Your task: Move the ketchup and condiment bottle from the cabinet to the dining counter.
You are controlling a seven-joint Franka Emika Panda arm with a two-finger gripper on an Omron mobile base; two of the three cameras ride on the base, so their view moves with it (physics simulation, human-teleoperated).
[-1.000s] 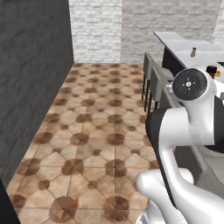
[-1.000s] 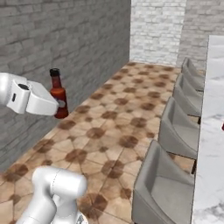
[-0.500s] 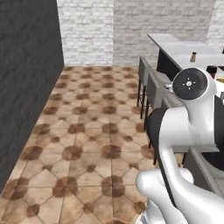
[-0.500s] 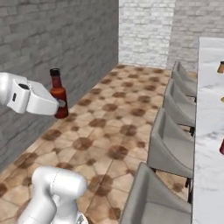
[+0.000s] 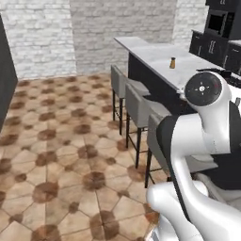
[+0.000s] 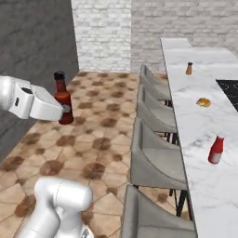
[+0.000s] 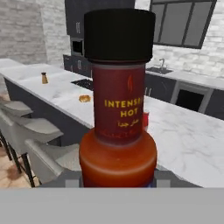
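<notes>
My gripper (image 6: 64,110) is shut on the condiment bottle (image 6: 62,96), a dark brown-red bottle with a dark cap, held upright above the tiled floor to the left of the stools. The hand view looks at the condiment bottle (image 7: 118,113) up close, its label reading "INTENSE HOT". The ketchup (image 6: 215,149) stands upright on the dining counter (image 6: 200,125), toward its near end; a sliver of the ketchup (image 7: 145,119) peeks out behind the held bottle. The dining counter (image 5: 155,54) runs along the right. The cabinet is out of view.
A row of grey stools (image 6: 155,158) lines the counter's near side between me and the top. A small brown shaker (image 6: 189,68) and an orange item (image 6: 203,102) sit on the counter, beside a black cooktop (image 6: 230,90). A dark wall (image 6: 32,51) stands left.
The whole scene has swung across both base views as the base moved, bringing the dining counter and stools closer and more central. The bottle stays in my grip.
</notes>
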